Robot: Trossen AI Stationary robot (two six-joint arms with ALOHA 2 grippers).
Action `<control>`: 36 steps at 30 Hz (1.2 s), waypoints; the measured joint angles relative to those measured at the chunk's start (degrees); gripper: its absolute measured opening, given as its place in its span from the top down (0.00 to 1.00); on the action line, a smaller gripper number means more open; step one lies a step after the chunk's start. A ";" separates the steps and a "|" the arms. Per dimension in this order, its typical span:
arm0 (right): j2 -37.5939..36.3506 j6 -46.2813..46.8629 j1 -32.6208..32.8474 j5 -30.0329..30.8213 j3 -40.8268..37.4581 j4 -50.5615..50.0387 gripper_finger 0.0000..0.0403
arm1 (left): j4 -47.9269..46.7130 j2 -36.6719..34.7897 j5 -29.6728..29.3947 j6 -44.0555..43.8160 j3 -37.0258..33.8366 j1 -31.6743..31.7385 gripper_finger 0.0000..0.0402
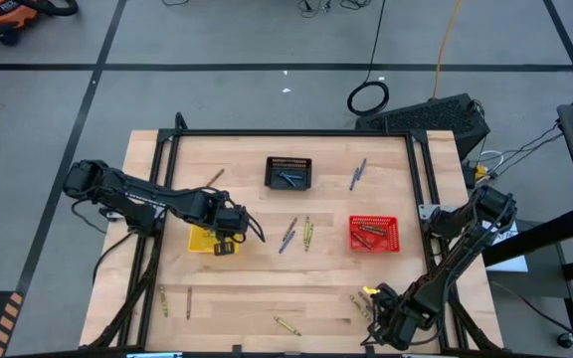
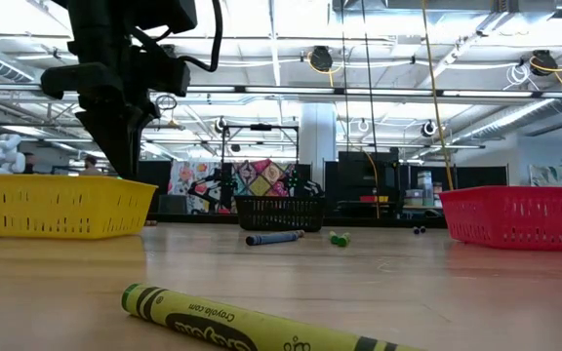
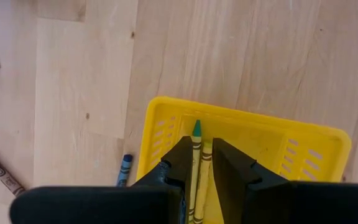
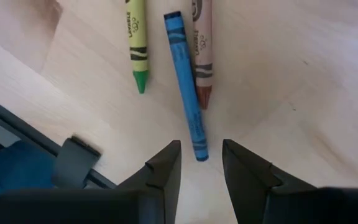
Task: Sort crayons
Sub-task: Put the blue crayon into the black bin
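1. Crayons lie scattered across my table (image 1: 267, 298); others sit in the black basket (image 1: 289, 172) and red basket (image 1: 374, 234).
2. My left gripper (image 3: 202, 163) hangs over the yellow basket (image 3: 303, 146), part open and empty.
3. My right gripper (image 4: 201, 163) hovers, jaws apart, above a blue crayon (image 4: 185, 81) near the table's front edge.

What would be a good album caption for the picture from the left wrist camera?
Left gripper with nothing between its fingers above the yellow basket.
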 joint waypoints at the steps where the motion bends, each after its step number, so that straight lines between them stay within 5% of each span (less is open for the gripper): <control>1: 0.05 0.04 0.00 0.13 0.00 0.00 0.75 | -0.01 0.00 0.00 -0.02 0.00 -0.01 0.86; 21: 0.78 1.00 -0.02 3.01 -0.02 0.82 0.75 | -0.02 0.00 0.00 -0.08 0.00 0.01 0.86; 36: 5.95 -0.15 -0.20 -1.85 0.13 2.00 0.75 | -0.02 0.00 0.00 -0.05 0.00 0.01 0.86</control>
